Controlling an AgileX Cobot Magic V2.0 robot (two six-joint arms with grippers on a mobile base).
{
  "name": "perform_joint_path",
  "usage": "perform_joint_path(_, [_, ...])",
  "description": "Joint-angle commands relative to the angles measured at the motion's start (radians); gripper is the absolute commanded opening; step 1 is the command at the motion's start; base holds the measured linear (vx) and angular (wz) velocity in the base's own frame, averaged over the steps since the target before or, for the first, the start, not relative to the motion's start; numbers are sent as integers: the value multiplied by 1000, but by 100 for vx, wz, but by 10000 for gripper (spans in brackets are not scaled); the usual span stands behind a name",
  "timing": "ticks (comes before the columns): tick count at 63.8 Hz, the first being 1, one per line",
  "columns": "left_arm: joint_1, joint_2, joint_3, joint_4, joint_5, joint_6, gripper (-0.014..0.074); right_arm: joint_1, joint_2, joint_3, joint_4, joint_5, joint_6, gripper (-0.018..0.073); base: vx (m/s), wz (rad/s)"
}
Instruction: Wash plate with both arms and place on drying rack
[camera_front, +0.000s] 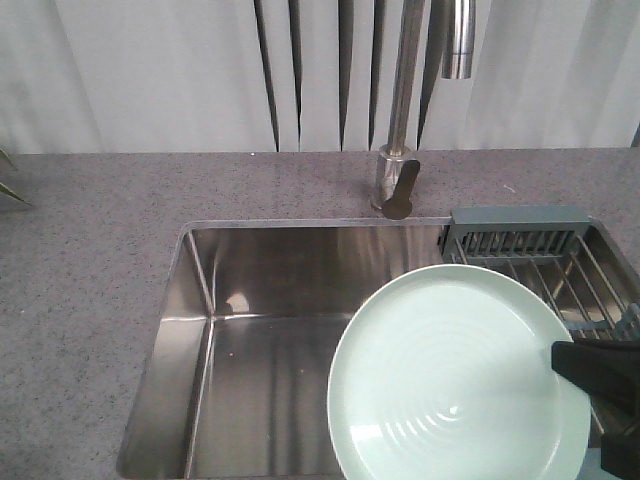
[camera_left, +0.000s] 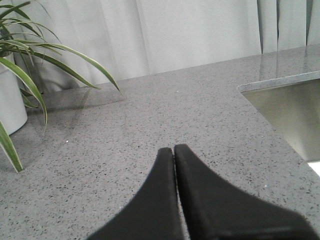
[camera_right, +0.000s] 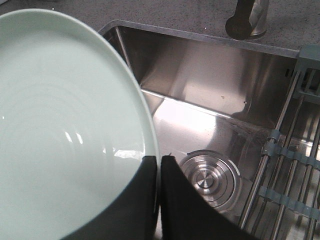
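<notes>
**Mia:** Where is the plate?

**Ben:** It is up in the air over the right side of the sink. It is pale green and round, with rings on its face. It is tipped up, so the front view sees its face.

**Mia:** Who holds it?

**Ben:** The right gripper does. Its two black fingers pinch the rim of the plate at the right edge. The arm comes in from the right side.

**Mia:** And the other one?

**Ben:** The left gripper is far from the plate. It hangs over the grey counter, left of the sink. Its fingers are pressed together with nothing between them. A green plant in a white pot stands near it.

**Mia:** What is in the sink?

**Ben:** A round shiny drain is at the bottom, under the plate's edge. The drying rack lies across the right end of the sink, partly behind the plate. Its wires hold nothing that I can see. The tap stands behind the sink.
</notes>
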Motion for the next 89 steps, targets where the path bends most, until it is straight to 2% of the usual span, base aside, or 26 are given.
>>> perform_joint_path(1, [-1, -14, -25, -2, -72, -9, -6, -6, -1, -25, 62, -12, -9, -1, 0, 0])
perform_joint_path(89, [-4, -14, -25, -2, -72, -9, -6, -6, -1, -25, 62, -12, -9, -1, 0, 0])
